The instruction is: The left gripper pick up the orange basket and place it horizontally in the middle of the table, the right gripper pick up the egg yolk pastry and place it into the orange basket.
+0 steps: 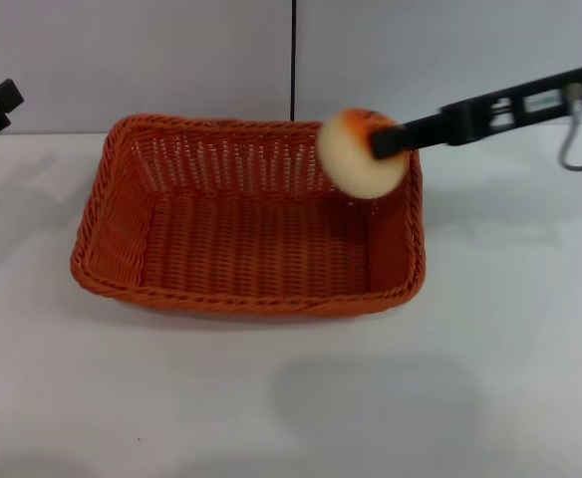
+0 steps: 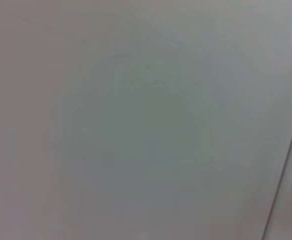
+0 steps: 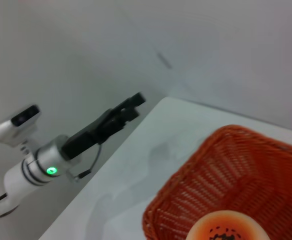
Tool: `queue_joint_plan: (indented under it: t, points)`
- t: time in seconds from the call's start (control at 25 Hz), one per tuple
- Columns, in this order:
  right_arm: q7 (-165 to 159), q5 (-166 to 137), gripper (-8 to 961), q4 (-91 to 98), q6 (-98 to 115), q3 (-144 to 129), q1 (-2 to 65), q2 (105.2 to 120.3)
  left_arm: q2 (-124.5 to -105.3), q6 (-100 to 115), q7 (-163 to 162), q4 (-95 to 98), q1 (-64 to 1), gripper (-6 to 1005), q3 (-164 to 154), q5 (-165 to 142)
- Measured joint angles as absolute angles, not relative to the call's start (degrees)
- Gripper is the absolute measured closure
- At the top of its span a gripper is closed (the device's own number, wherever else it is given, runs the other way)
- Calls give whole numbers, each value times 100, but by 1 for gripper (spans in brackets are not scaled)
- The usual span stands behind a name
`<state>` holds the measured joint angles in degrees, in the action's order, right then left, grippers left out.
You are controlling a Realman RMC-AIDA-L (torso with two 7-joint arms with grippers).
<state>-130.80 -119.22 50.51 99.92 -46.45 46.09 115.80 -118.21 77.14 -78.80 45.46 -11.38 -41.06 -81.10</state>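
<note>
The orange basket (image 1: 241,301) lies lengthwise across the middle of the white table (image 1: 291,408), with nothing inside it. Above its right rear corner hangs the egg yolk pastry (image 1: 359,157), tipped on its side, pale underside toward me. My right gripper (image 1: 381,142) reaches in from the right and is shut on the pastry. The right wrist view shows the pastry's glazed top (image 3: 226,229) over the basket (image 3: 201,180). My left gripper (image 1: 0,108) is raised at the far left edge, away from the basket, open and holding nothing; the right wrist view also shows it (image 3: 135,103).
A grey wall with a dark vertical seam (image 1: 293,60) stands behind the table. A thin grey cable loop (image 1: 570,149) hangs under the right arm. The left wrist view shows only blank wall.
</note>
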Motion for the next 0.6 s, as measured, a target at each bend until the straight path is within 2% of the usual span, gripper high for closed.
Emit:
queue_joint_plan:
  t: [0.16, 0.36, 0.6]
  points:
    - [-12889, -11959, 906, 4748, 9656, -4768, 4725, 11591, -11822, 7815, -7695, 4462, -1108, 193, -4085, -8111]
    - [-12706, -11846, 784, 4977, 9518, -4615, 4460, 11599, -11810, 7889, -7640, 4396, -1080, 193, -4053, -8125]
    - [-12549, -11270, 559, 5405, 9646, -4537, 3911, 11576, -11804, 7903, -7524, 4393, -1017, 193, -4037, -8136]
